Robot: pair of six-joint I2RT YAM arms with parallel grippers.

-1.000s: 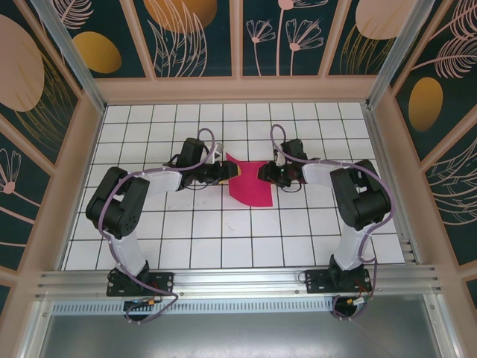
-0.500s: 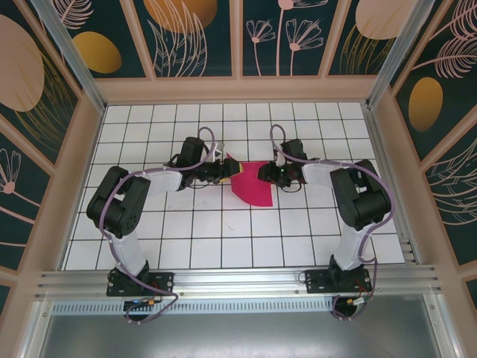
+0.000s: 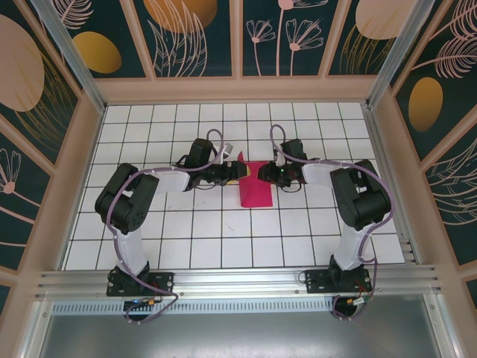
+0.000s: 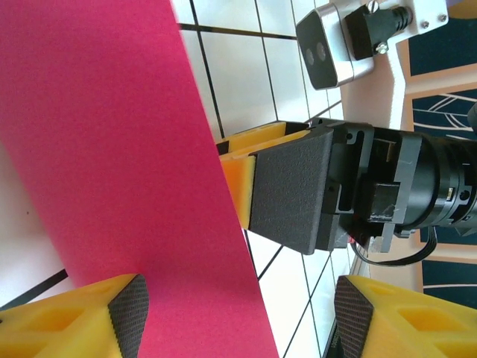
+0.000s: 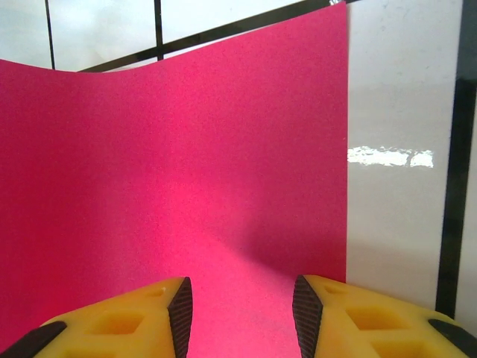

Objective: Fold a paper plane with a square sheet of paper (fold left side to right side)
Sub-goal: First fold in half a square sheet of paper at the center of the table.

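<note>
I see the paper (image 3: 256, 192) as a narrow rectangle on the table (image 3: 223, 224), between the 2 grippers, with its far end at their tips. The left gripper (image 4: 238, 317) stands wide open. The sheet crosses the gap close to 1 side, and nothing is pinched there. I judge it is open so the left half can settle onto the right half. The right gripper (image 5: 240, 306) has its fingers a little apart, with pink showing through the gap, low over the paper's right edge. I cannot tell if the tips touch. I'd say it sits there to pin that edge so the sheet does not slide as the fold closes. The far edge curves in the right wrist view, so I judge the crease is not yet pressed flat.
</note>
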